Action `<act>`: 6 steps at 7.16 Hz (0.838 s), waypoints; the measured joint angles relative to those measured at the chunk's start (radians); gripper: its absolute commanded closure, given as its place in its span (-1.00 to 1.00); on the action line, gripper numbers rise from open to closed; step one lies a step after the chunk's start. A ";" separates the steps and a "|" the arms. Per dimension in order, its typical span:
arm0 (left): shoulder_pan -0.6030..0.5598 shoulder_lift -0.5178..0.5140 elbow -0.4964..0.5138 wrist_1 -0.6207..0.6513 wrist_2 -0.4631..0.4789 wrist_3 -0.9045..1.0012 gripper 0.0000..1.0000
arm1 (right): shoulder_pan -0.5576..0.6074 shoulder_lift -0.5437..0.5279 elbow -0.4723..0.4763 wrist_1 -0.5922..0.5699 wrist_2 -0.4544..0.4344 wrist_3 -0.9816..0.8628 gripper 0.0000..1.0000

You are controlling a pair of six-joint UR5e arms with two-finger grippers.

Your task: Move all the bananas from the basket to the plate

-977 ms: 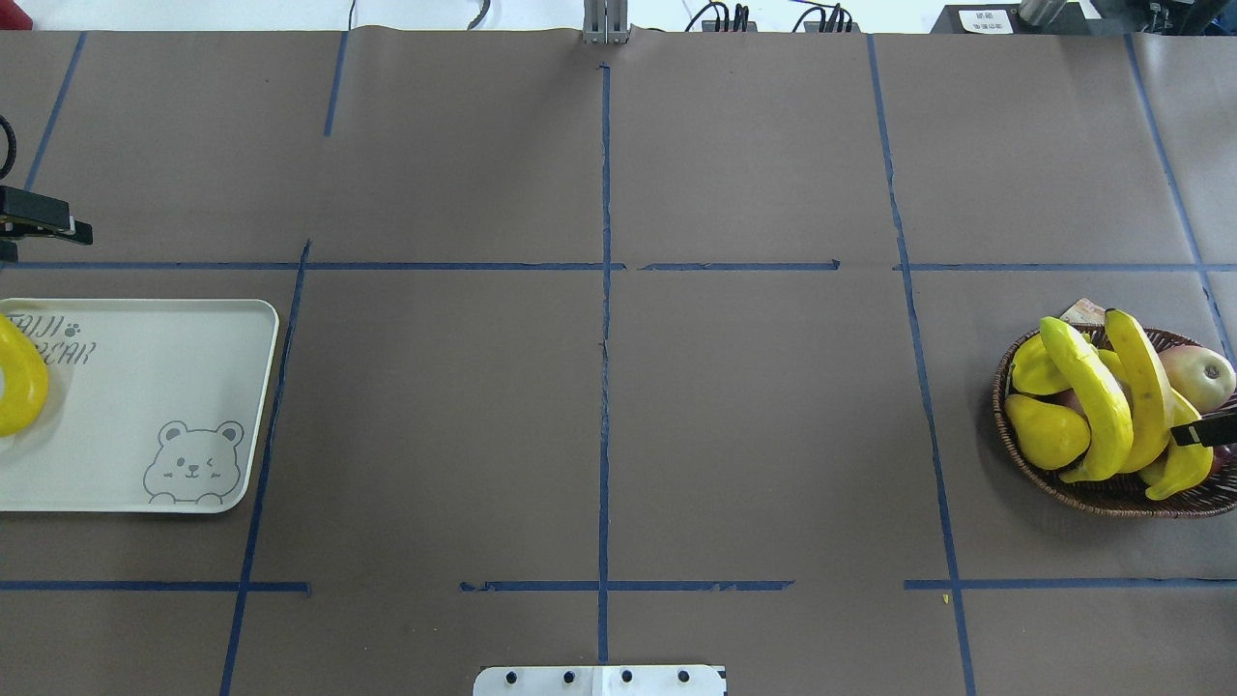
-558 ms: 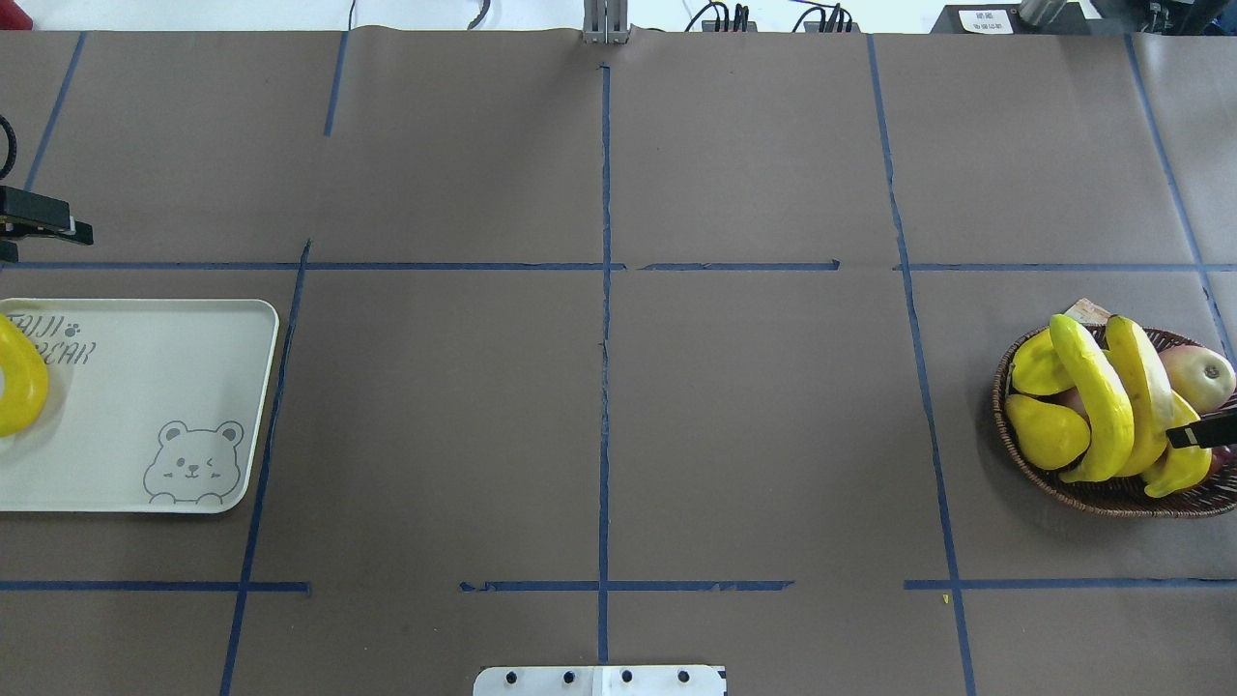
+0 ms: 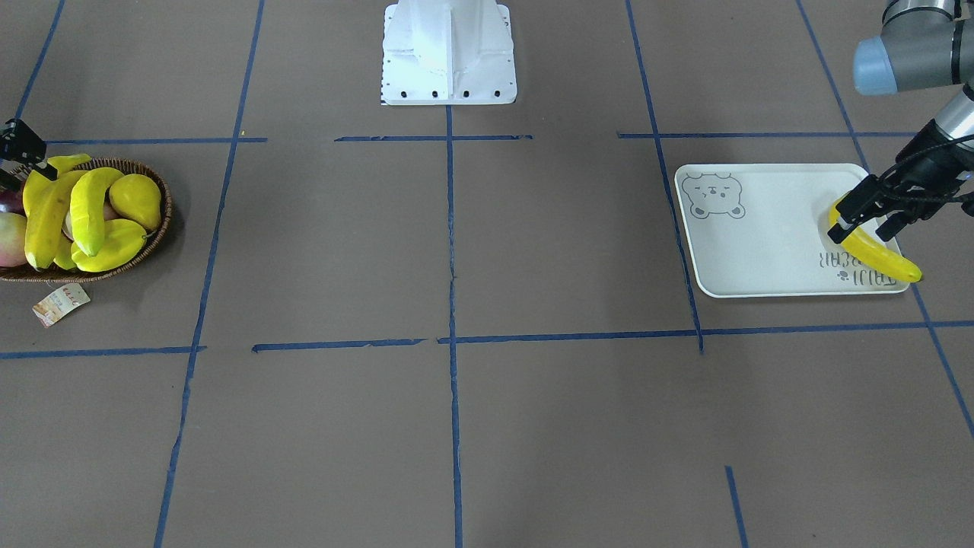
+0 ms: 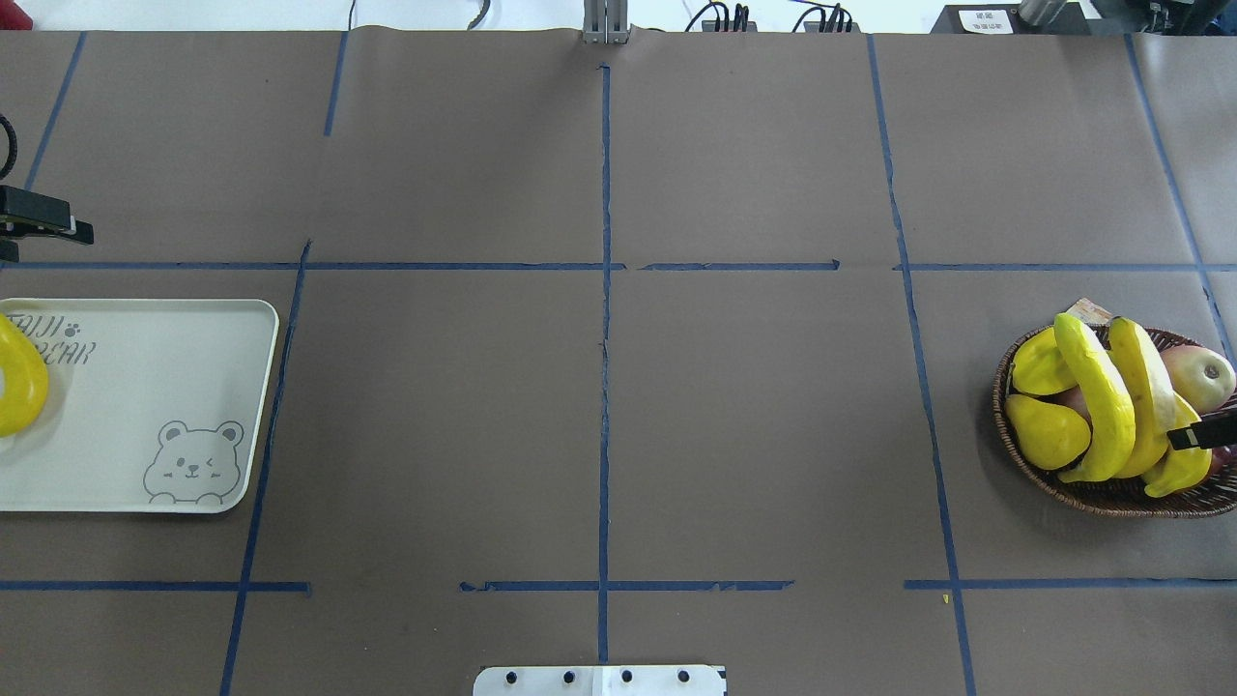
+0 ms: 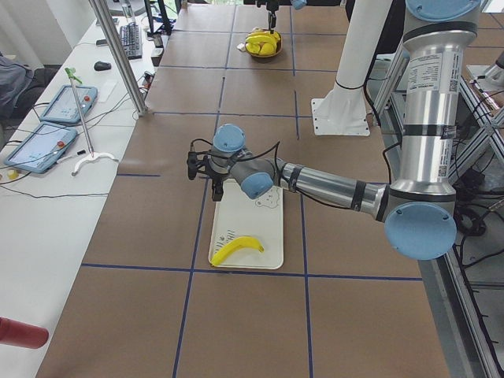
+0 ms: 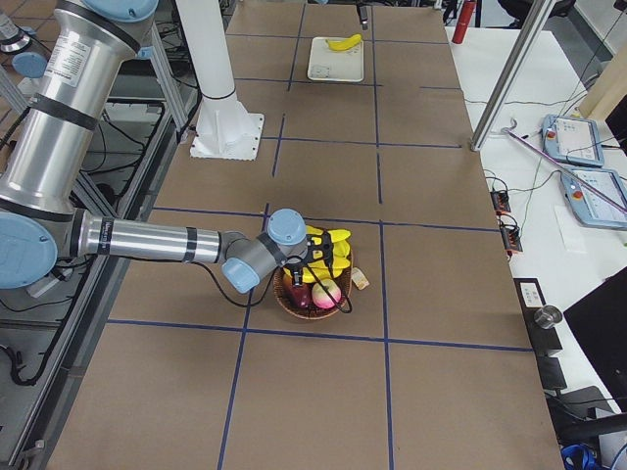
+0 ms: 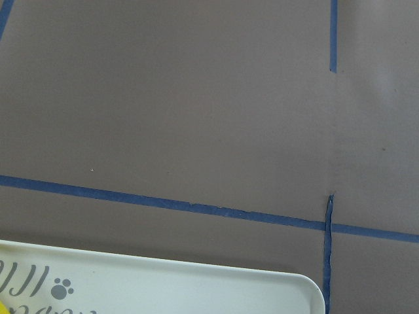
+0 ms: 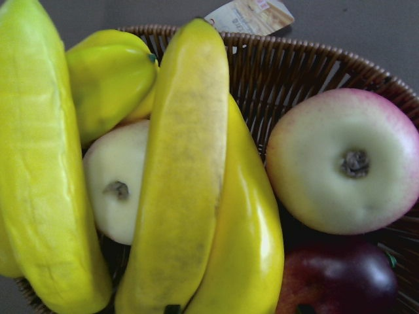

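Observation:
Three bananas lie in the wicker basket (image 4: 1092,495): a rough-skinned one (image 4: 1102,396), a duller one (image 4: 1145,387) and a glossy one (image 4: 1184,469). My right gripper (image 4: 1203,433) is low over the basket's right side. In the right wrist view its dark fingertips (image 8: 171,309) just show on either side of the glossy banana (image 8: 249,242), apart from it, so it reads as open. A fourth banana (image 3: 875,257) lies on the bear-print plate (image 3: 761,236). My left gripper (image 3: 867,221) is open and empty high above it.
The basket also holds a yellow pear (image 4: 1044,430), a yellow-green fruit (image 4: 1039,367), a pink-green apple (image 4: 1203,377), a pale apple (image 8: 118,190) and a dark red fruit (image 8: 340,281). Its paper tag (image 3: 61,303) lies on the table. A white stand is at the middle of the table's edge.
The bananas in the basket have shifted and settled slightly lower. The right gripper's finger has moved a little down among them. The left gripper and the plate's banana have not moved.

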 measured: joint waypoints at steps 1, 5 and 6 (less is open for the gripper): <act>0.000 0.000 0.000 0.000 0.000 0.000 -1.00 | -0.002 -0.017 -0.001 -0.001 0.001 0.009 -0.33; 0.000 0.000 0.000 0.001 0.000 0.000 -1.00 | -0.049 -0.014 -0.001 0.006 -0.004 0.108 0.80; 0.000 0.000 0.000 0.001 0.000 0.000 -1.00 | -0.052 -0.010 -0.001 0.007 -0.005 0.112 0.98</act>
